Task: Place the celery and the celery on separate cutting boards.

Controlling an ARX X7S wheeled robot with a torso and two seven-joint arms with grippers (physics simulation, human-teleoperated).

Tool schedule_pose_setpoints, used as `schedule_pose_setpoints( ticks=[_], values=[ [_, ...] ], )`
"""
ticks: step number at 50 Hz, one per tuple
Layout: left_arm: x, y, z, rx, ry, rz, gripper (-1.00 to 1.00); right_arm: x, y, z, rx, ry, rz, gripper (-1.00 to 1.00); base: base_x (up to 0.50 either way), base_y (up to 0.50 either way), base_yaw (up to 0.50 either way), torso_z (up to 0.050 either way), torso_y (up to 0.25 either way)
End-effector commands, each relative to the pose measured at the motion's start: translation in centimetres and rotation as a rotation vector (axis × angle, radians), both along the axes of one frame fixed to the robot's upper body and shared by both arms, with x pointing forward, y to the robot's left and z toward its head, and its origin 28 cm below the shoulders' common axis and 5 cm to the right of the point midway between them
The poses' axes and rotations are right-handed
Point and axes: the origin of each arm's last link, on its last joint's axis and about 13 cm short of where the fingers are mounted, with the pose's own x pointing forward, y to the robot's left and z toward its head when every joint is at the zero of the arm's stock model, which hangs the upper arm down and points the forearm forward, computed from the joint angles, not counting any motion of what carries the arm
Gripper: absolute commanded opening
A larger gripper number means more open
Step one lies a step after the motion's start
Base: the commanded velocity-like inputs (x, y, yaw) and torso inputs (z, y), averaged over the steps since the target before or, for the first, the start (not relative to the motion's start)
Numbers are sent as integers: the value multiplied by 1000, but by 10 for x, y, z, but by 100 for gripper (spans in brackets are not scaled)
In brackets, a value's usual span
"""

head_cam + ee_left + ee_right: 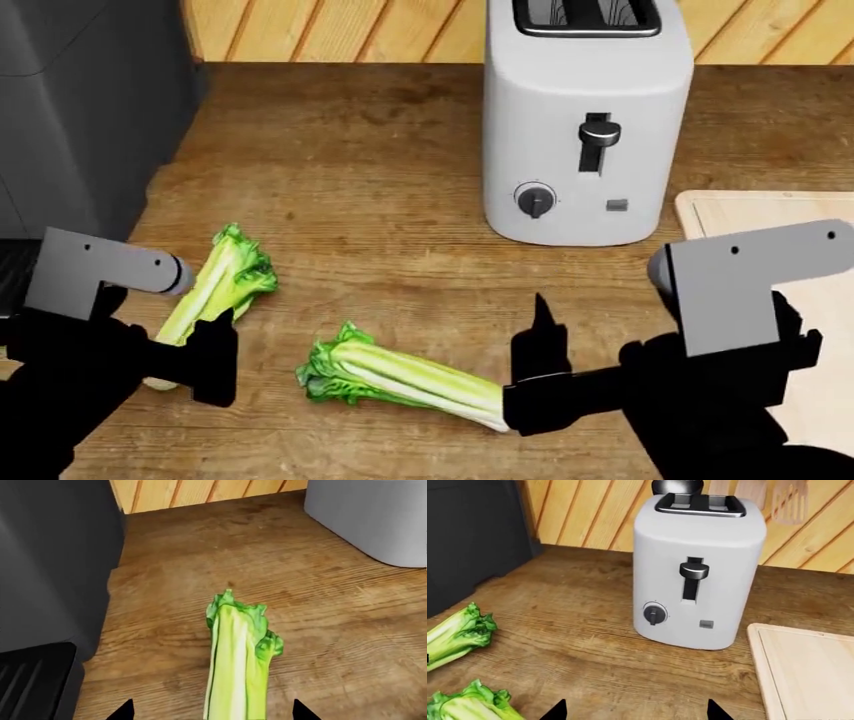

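One celery (237, 665) lies on the wooden counter with its leafy top pointing away. My left gripper (212, 712) is open, one fingertip on each side of its stalks without touching them. In the head view this celery (220, 280) lies at the left. The other celery (400, 375) lies in the middle, leaves to the left. Its cut base ends just beside my right gripper (534, 370). That gripper (635, 711) is open with only bare counter between its fingertips. A pale cutting board (747, 215) with a grooved rim lies at the right, partly behind my right arm.
A white toaster (587, 120) stands at the back of the counter, left of the board. A tall dark appliance (80, 100) fills the far left. Wooden wall panelling (347, 30) closes the back.
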Motion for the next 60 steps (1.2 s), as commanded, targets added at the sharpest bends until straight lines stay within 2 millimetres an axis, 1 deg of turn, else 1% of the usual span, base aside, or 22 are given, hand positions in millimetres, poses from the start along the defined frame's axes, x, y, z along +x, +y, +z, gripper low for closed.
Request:
schedule_pose_setpoints(
  ticks=[1, 7, 14, 15, 21, 25, 27, 29, 31, 32, 35, 37, 40, 41, 43, 45, 47, 49, 50, 53, 55, 60],
  values=[
    [13, -8, -12, -47, 57, -37, 100, 0, -1, -1, 21, 7, 9, 100, 0, 0, 0, 0, 0],
    [11, -11, -17, -46, 86, -59, 100, 1, -1, -2, 20, 12, 8, 100, 0, 0, 0, 0, 0],
    [11, -11, -13, -50, 85, -55, 100, 1, -2, -4, 23, 16, 9, 100, 0, 0, 0, 0, 0],
    [11, -11, -13, -52, 85, -54, -100, 1, -2, -5, 23, 16, 8, 100, 0, 0, 0, 0, 0],
    [8, -11, -2, -44, 52, -56, -100, 1, -2, -4, 17, 21, 18, 100, 0, 0, 0, 0, 0],
    [2, -8, 13, -17, -13, -43, -100, -1, -2, 3, -4, 30, 47, 100, 0, 0, 0, 0, 0],
    [-4, -7, 23, -25, -34, -47, -100, -3, -2, 14, -6, 27, 69, 100, 0, 0, 0, 0, 8],
    [-10, -5, 38, -30, -67, -47, -100, -7, -1, 24, -37, 73, 147, 100, 0, 0, 0, 0, 0],
    [-17, -1, 51, -35, -96, -50, -100, -7, -3, 37, -45, 62, 157, 100, 0, 0, 0, 0, 0],
    [-20, 0, 54, -34, -105, -48, -100, -8, -2, 40, -61, 92, 192, 100, 0, 0, 0, 0, 0],
    [-25, 4, 51, -22, -92, -48, -100, -8, -1, 48, -105, 122, 239, 100, 0, 0, 0, 0, 0],
    [-32, 9, 56, -24, -105, -38, -100, -7, -1, 51, -148, 165, 285, 100, 0, 0, 0, 0, 0],
    [-47, 14, 55, 2, -103, -41, -100, -6, 1, 51, -214, 249, 372, 100, 0, 0, 0, 0, 0],
    [-51, 14, 55, 6, -101, -46, -100, -2, 2, 51, -230, 262, 369, 100, 0, 0, 0, 0, 0],
    [-56, 15, 57, -1, -105, -50, -100, 3, 4, 50, -265, 310, 415, 100, 0, 0, 0, 0, 0],
    [-57, 15, 60, 0, -114, -54, -100, 10, 5, 48, -330, 335, 424, 100, 0, 0, 0, 0, 0],
    [-60, 16, 63, 0, -120, -58, -100, 21, 7, 42, -362, 331, 392, 100, 0, 0, 0, 0, 0],
    [-64, 17, 63, 3, -123, -61, -100, 26, 11, 36, -374, 347, 404, 100, 0, 0, 0, 0, 0],
    [-66, 18, 63, 4, -123, -60, -100, 29, 12, 33, -411, 356, 404, 100, 0, 0, 0, 0, 0],
    [-71, 19, 63, 9, -120, -63, -100, 36, 16, 31, -403, 355, 408, 100, 0, 0, 0, 0, 0],
    [-71, 19, 61, 11, -116, -66, -100, 38, 18, 29, -416, 375, 422, 100, 0, 0, 0, 0, 0],
    [-72, 16, 59, 4, -112, -83, -100, 50, 21, 27, -432, 373, 395, 100, 0, 0, 0, 0, 0]
  ],
)
